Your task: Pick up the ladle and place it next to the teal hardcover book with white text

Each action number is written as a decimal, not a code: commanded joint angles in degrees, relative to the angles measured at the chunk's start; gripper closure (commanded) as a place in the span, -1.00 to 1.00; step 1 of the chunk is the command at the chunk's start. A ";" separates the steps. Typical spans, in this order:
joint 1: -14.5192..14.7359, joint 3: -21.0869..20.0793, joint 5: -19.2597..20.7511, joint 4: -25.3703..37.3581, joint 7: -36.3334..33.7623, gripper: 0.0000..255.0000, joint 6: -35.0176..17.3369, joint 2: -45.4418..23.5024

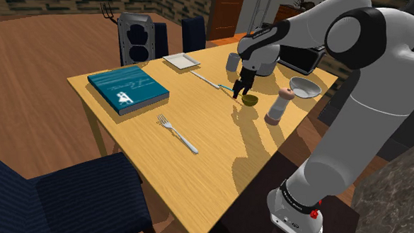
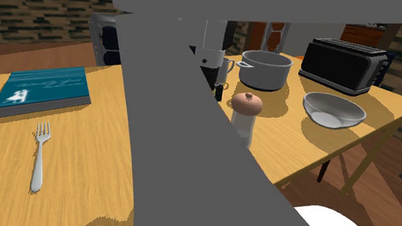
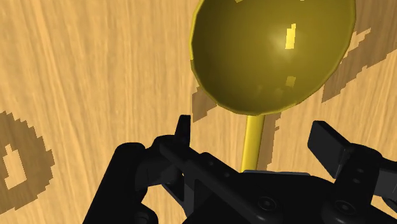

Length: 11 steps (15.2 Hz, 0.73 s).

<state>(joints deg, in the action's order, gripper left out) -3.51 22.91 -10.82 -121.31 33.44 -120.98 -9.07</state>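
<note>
The ladle (image 1: 249, 100) lies on the wooden table (image 1: 221, 154), its olive-gold bowl toward the stand and its thin handle running away toward a white tray. In the wrist view the shiny bowl (image 3: 273, 51) is just ahead of my gripper (image 3: 254, 137). The gold handle passes between the two black fingers (image 3: 183, 130), which stand apart and do not touch it. From the shoulder view my gripper (image 1: 238, 90) hangs low over the handle beside the bowl, open. The teal book with white print (image 1: 127, 89) lies flat near the table's far left corner, also the book (image 2: 40, 91).
A fork (image 1: 176, 132) lies between the book and the front edge. A pepper mill (image 1: 278, 106), a grey bowl (image 1: 305, 87), a black toaster (image 1: 299, 57), a mug (image 1: 232, 62) and a white tray (image 1: 182, 61) surround the ladle. A pot (image 2: 264, 69) stands by the toaster. A blue chair (image 1: 67, 202) is in front.
</note>
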 commanded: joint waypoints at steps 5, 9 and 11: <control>-0.01 -0.02 -0.08 0.00 0.06 -1.00 -0.15 -0.14; -0.01 -0.02 -0.09 0.01 0.06 1.00 -0.15 -0.16; 0.00 -0.03 -0.08 -0.01 0.03 1.00 -0.14 -0.13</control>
<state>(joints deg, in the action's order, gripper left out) -3.52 22.90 -10.91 -121.30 33.47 -121.11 -9.18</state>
